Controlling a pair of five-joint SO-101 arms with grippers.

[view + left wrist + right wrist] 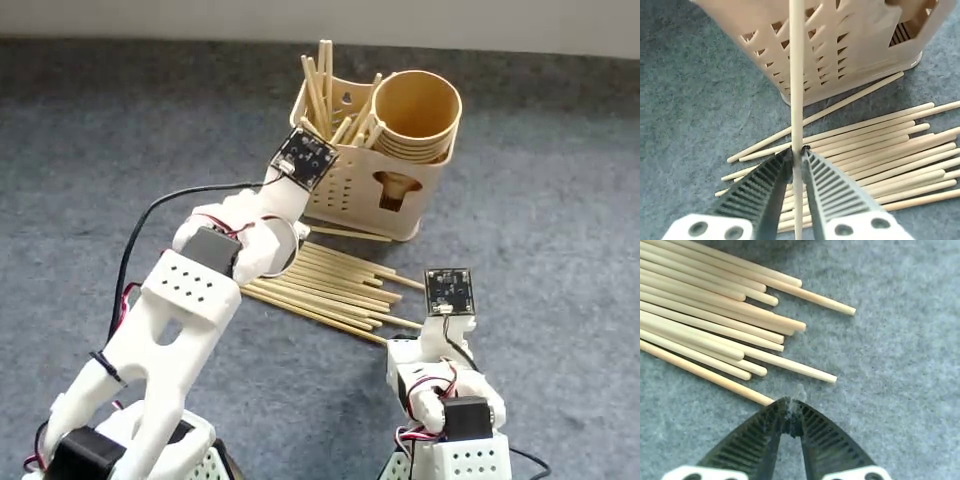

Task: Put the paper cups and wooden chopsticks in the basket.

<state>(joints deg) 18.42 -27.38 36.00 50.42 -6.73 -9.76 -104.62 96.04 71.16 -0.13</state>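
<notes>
A grey, felt-like cloth covers the table (560,200). A cream plastic basket with slotted walls (350,190) stands on it at about one o'clock from the middle of the high view. A loose bundle of pale wooden chopsticks (330,290) lies flat at the centre, near the basket's foot, tips pointing roughly towards four o'clock. One single chopstick (350,233) lies apart from the bundle, just beside the basket's base.

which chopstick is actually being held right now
The chopstick clamped in the left gripper; the pile of chopsticks lies loose on the mat, others stand in the basket.
</notes>
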